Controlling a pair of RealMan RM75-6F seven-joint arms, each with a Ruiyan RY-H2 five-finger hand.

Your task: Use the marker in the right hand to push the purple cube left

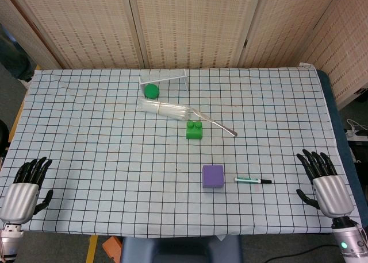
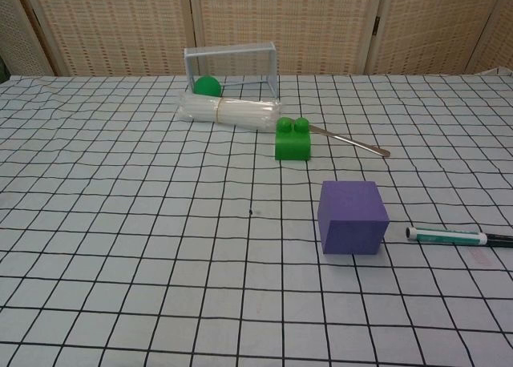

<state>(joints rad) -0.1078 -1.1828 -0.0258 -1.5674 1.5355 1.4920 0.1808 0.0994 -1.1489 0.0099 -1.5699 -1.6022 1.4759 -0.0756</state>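
Observation:
A purple cube (image 1: 213, 176) (image 2: 352, 217) sits on the checked cloth near the front middle. Just right of it lies a marker (image 1: 252, 180) (image 2: 457, 237) with a white and green body and a black cap end pointing right; nothing holds it. My right hand (image 1: 325, 181) hovers over the table's front right corner, fingers spread and empty, well to the right of the marker. My left hand (image 1: 26, 184) hovers over the front left corner, fingers apart and empty. The chest view shows neither hand.
A green toy brick (image 1: 195, 129) (image 2: 292, 139) stands behind the cube, with a metal spoon (image 1: 221, 126) (image 2: 353, 143) beside it. Farther back lie a bundle of clear straws (image 1: 165, 108) (image 2: 231, 111), a green ball (image 1: 151, 91) (image 2: 208, 85) and a small white goal frame (image 1: 164, 76) (image 2: 232, 61).

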